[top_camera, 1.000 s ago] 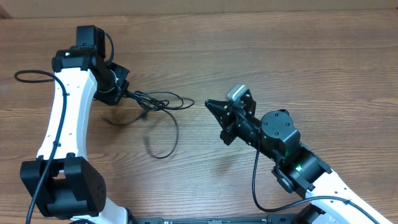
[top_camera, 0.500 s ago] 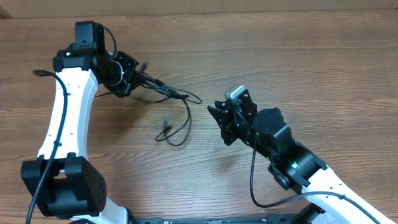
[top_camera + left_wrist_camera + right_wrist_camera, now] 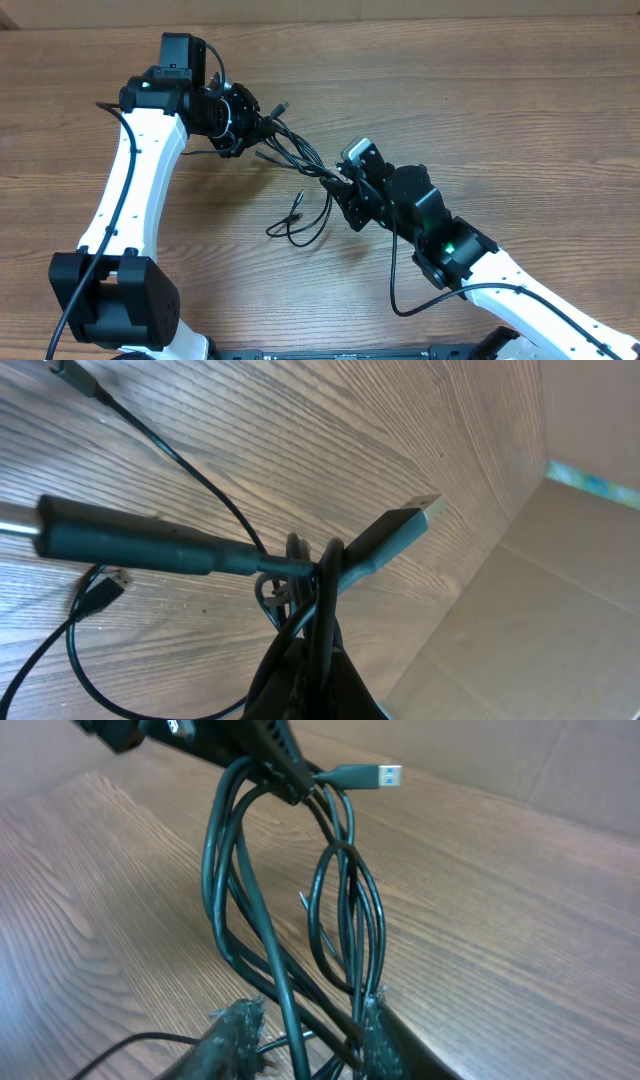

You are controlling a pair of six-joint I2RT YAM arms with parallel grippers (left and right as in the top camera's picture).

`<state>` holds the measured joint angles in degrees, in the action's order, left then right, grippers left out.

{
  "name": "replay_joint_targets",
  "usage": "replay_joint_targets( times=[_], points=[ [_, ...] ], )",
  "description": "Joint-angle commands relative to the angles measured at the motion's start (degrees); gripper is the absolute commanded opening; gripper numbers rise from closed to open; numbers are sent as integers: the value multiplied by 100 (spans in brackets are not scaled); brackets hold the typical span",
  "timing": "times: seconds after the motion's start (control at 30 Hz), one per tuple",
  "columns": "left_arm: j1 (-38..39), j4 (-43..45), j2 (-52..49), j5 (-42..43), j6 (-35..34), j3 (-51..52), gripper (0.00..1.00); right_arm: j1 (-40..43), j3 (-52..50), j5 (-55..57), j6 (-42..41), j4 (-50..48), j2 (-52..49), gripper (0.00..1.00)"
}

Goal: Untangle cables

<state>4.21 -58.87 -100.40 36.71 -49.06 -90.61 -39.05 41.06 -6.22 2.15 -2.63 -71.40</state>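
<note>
The cables (image 3: 300,158) are a bundle of thin black cords strung in the air between my two grippers. My left gripper (image 3: 258,125) is shut on one end of the bundle; in the left wrist view the cords (image 3: 318,585) run straight into its closed jaws (image 3: 310,660). A silver-tipped USB plug (image 3: 425,510) sticks out beside the grip. My right gripper (image 3: 338,183) stands open with its fingers either side of the hanging strands (image 3: 345,920); several cords pass through the gap (image 3: 305,1015), some against the right finger (image 3: 375,1030). A loose loop with a small plug (image 3: 298,203) hangs below the bundle.
The wooden table (image 3: 520,110) carries nothing. A cardboard wall (image 3: 560,610) stands along the far edge. The right arm's own thick black wiring (image 3: 400,290) loops over the table near its base.
My left gripper has carried the bundle right and upward. My right gripper has moved down, opened, and now straddles the strands.
</note>
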Motion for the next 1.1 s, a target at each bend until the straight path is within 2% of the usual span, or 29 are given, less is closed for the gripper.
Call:
replay_joint_targets(
  times=[0.0,0.17,0.3,0.47,0.63,0.83,0.87,0.93,0.97,1.0,1.03,1.07],
  points=[
    [79,33,0,188,129,-35,4,-9,26,-92,-15,-50,-63,14],
    [11,131,0,107,127,-35,4,-9,26,-98,-42,400,-63,4],
    [-74,136,0,-391,-35,-35,4,-9,26,-597,-39,750,-61,4],
    [-181,133,0,-1045,-509,-35,4,-9,26,-675,-42,876,-61,4],
    [-450,149,0,-1182,-907,-35,4,-9,26,-695,-59,1217,-44,4],
    [-828,212,0,-1161,-970,-35,8,-9,26,-984,-52,1346,212,4],
    [-855,212,0,-1161,-970,-35,12,-9,26,-979,-55,1342,273,4],
    [-870,212,0,-1163,-970,-35,33,-9,26,-979,-55,1335,361,4],
    [-870,212,0,-1163,-970,-35,50,-9,26,-979,-55,1335,391,4],
    [-868,212,0,-1163,-970,-35,63,-9,26,-977,-55,1329,411,4],
    [-857,212,0,-1161,-970,-35,70,-9,26,-977,-55,1318,422,4],
    [-855,212,0,-1161,-970,-35,69,-9,26,-977,-55,1307,422,4]
  ],
)
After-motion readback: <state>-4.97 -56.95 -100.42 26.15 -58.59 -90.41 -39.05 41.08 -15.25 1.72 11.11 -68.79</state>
